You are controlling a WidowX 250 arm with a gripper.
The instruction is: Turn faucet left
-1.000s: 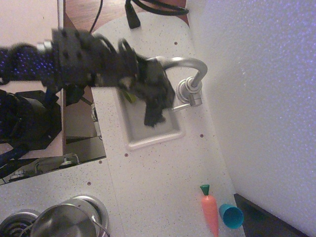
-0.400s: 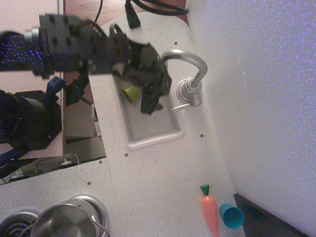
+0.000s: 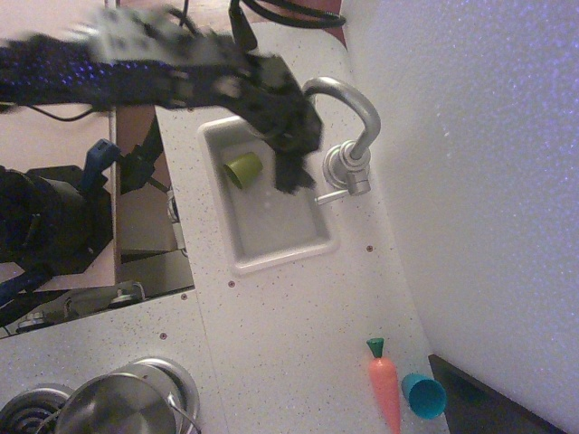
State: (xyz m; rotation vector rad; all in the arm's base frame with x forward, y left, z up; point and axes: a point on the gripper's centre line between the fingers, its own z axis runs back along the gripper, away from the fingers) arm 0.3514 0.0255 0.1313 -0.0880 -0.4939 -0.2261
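- Setting, single overhead view: a white speckled surface (image 3: 298,307) with a small inset sink (image 3: 271,249); a pale wall stands alongside.
- The faucet (image 3: 348,136) stands at the sink's far rim, its arched spout reaching over the basin's upper end and its thin lever pointing toward the basin.
- A green cup (image 3: 242,168) lies in the sink; a toy carrot (image 3: 384,384), a teal cup (image 3: 423,395) and a steel pot (image 3: 118,407) sit well apart.
- The end effector (image 3: 291,167) hovers just beside the spout; whether its fingers are spread or pressed together cannot be told.
- Handling, as judged: rigid, smooth, likely slippery metal pivoting at the ribbed base; push against the spout's arch rather than pinch it.
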